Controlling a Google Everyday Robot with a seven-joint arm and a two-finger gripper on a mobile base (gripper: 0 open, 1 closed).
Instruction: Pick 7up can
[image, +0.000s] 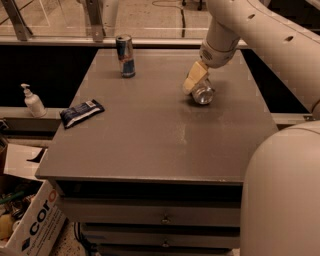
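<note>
Touching the shiny-ended cylindrical 7up can on matte table, cream gripper.

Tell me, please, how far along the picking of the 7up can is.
Done: the gripper is at the 7up can, which lies on its side on the table. Left: the lift, since the can rests on the table; whether it is held yet, cannot tell.

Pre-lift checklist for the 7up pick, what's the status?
1. Position: end effector is at the silvery aluminium 7up can, far right part of the grey table: ok.
2. Can upright: not ok, tipped over, shiny end towards the camera.
3. Hold on the can secure: cannot tell.
4. Neighbour, the tall blue-and-silver can, stands well apart: ok.
5. Likewise the dark snack bar, far left: ok.
</note>
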